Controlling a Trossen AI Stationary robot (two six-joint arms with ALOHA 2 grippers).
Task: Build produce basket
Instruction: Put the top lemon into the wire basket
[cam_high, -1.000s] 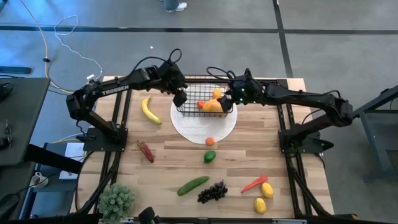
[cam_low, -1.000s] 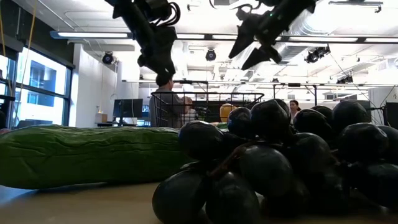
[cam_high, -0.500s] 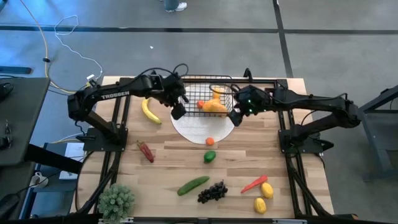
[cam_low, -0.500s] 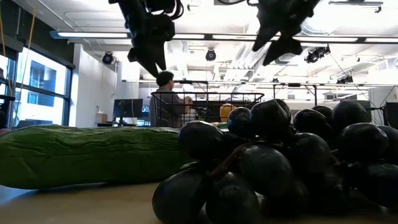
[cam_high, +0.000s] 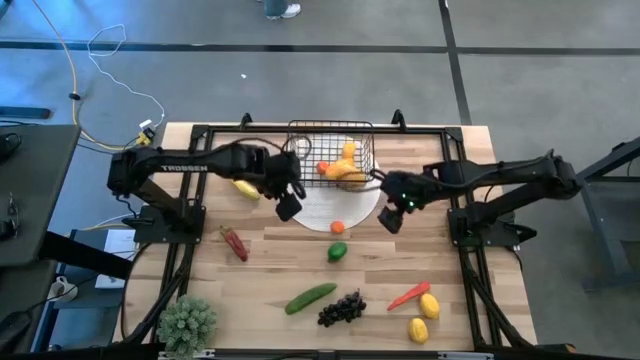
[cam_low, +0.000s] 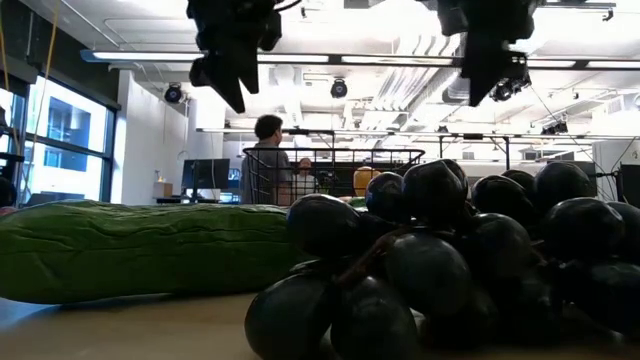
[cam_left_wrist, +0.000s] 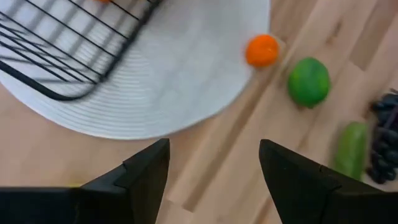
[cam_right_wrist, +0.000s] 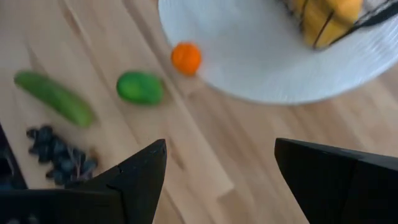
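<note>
My basket (cam_high: 332, 152) sits on the white plate (cam_high: 315, 212) at the far side of the table, with some yellow and orange fruit already inside. I think I am between picks. My left gripper (cam_high: 288, 206) and right gripper (cam_high: 391, 218) hang on either side of the plate, both open and empty. The little orange (cam_high: 338, 227) at the plate's near edge looks easiest to pick next.
</note>
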